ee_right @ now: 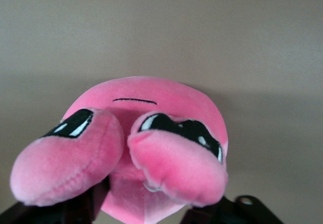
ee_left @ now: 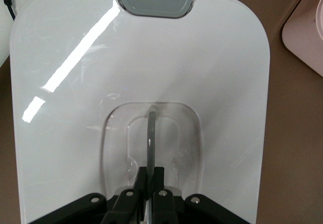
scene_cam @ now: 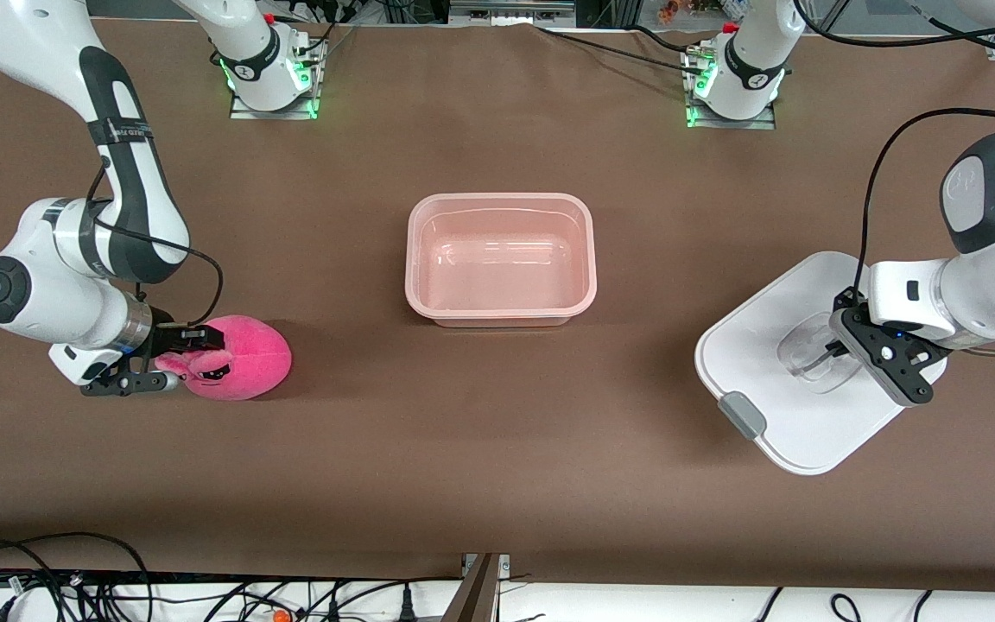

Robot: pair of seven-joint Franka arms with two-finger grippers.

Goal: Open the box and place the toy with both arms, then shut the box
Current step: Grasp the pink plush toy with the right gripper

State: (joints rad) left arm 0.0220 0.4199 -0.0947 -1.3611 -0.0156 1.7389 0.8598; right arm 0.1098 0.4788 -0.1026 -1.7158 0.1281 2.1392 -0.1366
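Right gripper (scene_cam: 171,358) fingertips (toy-hidden) (scene_cam: 238,358)

no readable text on any object, faint marking on the right arm's strap (scene_cam: 124,131) possibly lettering, illegible

**Three cameras: one high overview, two close wrist views**

Your front view looks down from high across the table (scene_cam: 497,484), facing both arm bases along its top edge, and takes in the whole brown surface.

Your left wrist view sits close above the white lid (ee_left: 75,133), looking past its own gripper (ee_left: 150,181); that lid (scene_cam: 757,345) also shows in the front view.

Your right wrist view is nearly against the pink toy (ee_right: 151,148), which the front view shows too (scene_cam: 238,358).
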